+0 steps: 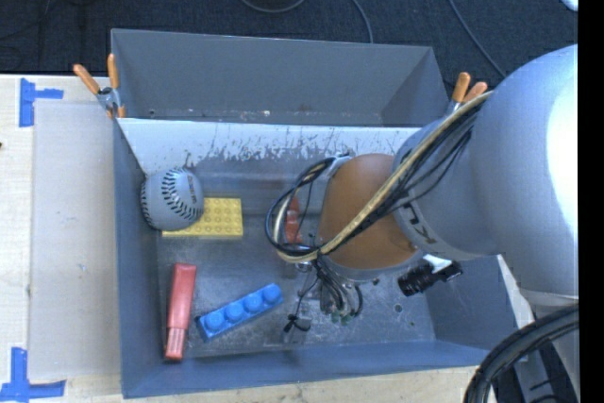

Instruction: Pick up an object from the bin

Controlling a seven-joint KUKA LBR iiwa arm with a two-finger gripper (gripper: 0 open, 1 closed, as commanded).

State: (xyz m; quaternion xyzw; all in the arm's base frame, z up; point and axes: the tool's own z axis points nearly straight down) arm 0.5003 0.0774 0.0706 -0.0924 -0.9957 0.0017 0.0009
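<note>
The pincer [326,301] of a robot arm hangs low over the right half of a grey metal bin [274,90], tucked beneath the arm's orange cover and a tangle of cables. From above it cannot be told whether it is spread or pressed together, and nothing can be seen pinched in it. The nearest loose thing is a blue toy brick [240,310], lying on the bin floor just to the pincer's left as the camera sees it, toward the front wall. The brick's long axis runs slantwise, from lower left up to the right, so its right end points at the pincer, close beside it but apart. Farther left lies a red bar [178,310], and toward the back left a grey ball [172,198] rests against the left edge of a yellow studded plate [212,218]. A small reddish piece [292,224] shows partly behind the cables. A grab at the brick would likely call for a short shift leftward and a closing across its narrow width
</note>
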